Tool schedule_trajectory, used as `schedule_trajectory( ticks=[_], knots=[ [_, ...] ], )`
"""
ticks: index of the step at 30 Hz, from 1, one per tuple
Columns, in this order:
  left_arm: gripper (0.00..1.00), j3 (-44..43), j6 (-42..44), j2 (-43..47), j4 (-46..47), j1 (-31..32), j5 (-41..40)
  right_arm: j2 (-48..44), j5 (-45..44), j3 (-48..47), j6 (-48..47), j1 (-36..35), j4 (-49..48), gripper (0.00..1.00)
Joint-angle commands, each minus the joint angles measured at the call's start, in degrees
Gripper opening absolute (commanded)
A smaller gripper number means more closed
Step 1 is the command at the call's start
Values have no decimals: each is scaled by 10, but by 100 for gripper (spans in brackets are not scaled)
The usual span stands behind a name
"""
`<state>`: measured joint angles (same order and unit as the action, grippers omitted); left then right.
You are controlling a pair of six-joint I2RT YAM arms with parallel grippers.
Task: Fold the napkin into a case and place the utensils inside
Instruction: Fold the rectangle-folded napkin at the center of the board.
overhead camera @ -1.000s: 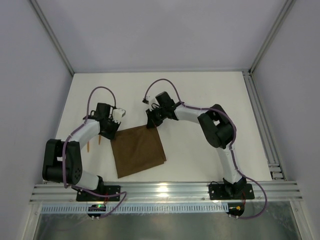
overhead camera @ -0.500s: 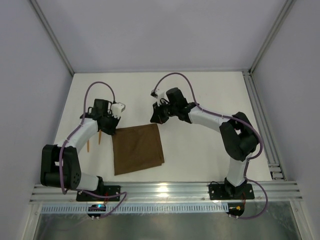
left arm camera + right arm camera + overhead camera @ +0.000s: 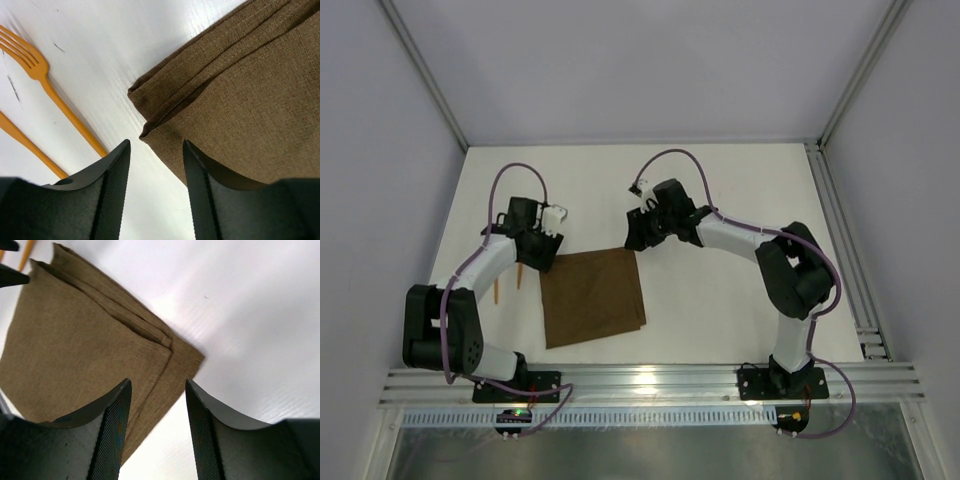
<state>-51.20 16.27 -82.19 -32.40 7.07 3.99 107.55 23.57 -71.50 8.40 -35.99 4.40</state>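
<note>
Both arms have let go of the napkin [image 3: 592, 297], now a layered fold mid-frame on the table [image 3: 720, 180], left jaws and right jaws half-open, empty over its upper corners; I'd say the next fold needs a fresh grip, the fork [image 3: 39, 71] waiting at its left.

A white bench [image 3: 720, 185] lies under the left hand [image 3: 540, 262] and right hand [image 3: 631, 242]; pale grey walls [image 3: 620, 60] rise beyond them.

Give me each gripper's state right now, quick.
Left gripper: open, holding nothing, above a corner of the napkin.
Right gripper: open, holding nothing, above another napkin corner.
</note>
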Motion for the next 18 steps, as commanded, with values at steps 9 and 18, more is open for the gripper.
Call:
schedule_trajectory(
  ticks=[9, 18],
  knots=[
    [53, -32, -17, -59, -53, -32, 69, 109, -47, -82, 39, 8, 65, 51],
    [5, -36, -20, -51, -35, -32, 127, 133, 0, -65, 53, 8, 39, 25]
  ],
)
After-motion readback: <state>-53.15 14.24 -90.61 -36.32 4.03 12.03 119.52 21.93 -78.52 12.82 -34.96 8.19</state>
